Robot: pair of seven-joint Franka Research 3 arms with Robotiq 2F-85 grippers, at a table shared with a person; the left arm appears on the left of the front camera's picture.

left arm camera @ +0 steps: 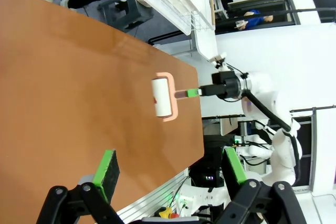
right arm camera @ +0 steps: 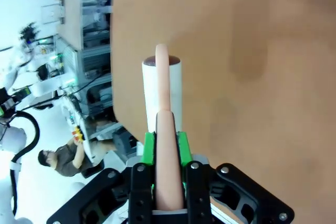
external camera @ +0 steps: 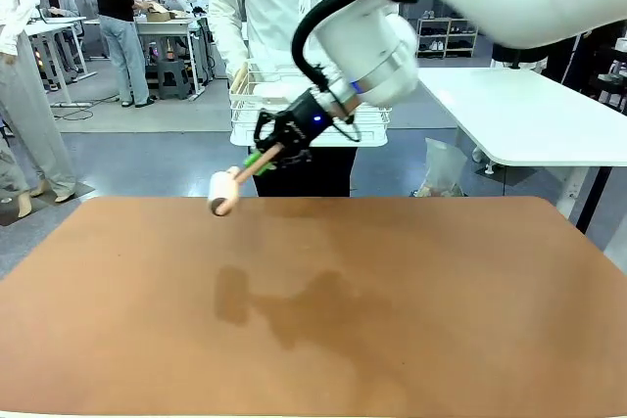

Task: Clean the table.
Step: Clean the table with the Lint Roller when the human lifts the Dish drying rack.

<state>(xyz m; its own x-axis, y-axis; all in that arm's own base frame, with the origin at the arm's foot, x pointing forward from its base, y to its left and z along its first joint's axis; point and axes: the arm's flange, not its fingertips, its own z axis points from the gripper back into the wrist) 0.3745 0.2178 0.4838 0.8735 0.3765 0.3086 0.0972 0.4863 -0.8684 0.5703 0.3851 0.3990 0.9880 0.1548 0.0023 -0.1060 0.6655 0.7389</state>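
right end effector [external camera: 263, 158], clamped on the lint roller [external camera: 224, 192] handle, should lower the roll flat onto the surface [external camera: 421, 340], stroking evenly.

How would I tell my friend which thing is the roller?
Find the big reddish-brown table. Over its far side the right gripper holds the roller. Unlike the wire basket behind, it is a white roll on a pink handle.
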